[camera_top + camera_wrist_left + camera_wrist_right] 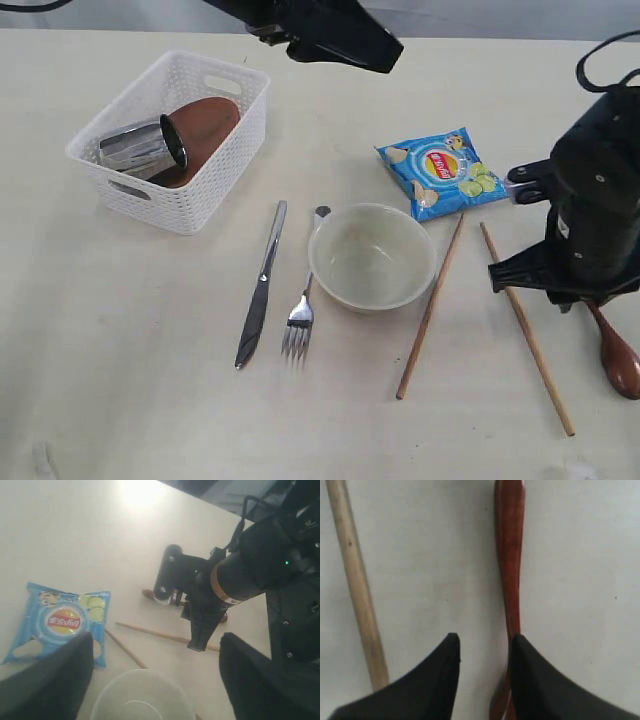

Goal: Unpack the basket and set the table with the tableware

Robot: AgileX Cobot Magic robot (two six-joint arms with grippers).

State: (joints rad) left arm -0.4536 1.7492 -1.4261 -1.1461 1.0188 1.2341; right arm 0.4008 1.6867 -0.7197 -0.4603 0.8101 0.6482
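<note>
Start at the near right corner of the table (120, 380). The wooden spoon (618, 365) lies flat there, and your right gripper (485, 639) sits low over its handle. The claw is partly spread, with bare tabletop showing between the fingers. The handle runs along the inside of one finger, so nothing is clamped.

I judge the step in hand to be picking up the spoon, and it is still under way. Your next move is to close that gripper on the spoon's handle.

Just beside the arm lies one chopstick (527, 330). The second chopstick (430, 305) lies apart from it, close against the bowl (372, 258) at the middle of the table. The two splay, so you may want to bring them together. Towards the left edge from the bowl are the fork (303, 305) and then the knife (260, 285), near each other but not touching.

Farther back, the chip bag (443, 172) lies flat beyond the bowl. It is no part of the setting.

At the far left corner stands the basket (180, 205). The steel cup (140, 148) is on its side inside it, resting against the brown plate (205, 125). These two are left to unpack.

Your left gripper (156, 640) hangs above the far edge, spread wide and holding nothing, and it is the one nearer the basket. The cup will roll, so take it across its wall.

The count is one basket, bowl, knife, fork, spoon, cup, plate and bag, plus two chopsticks.
</note>
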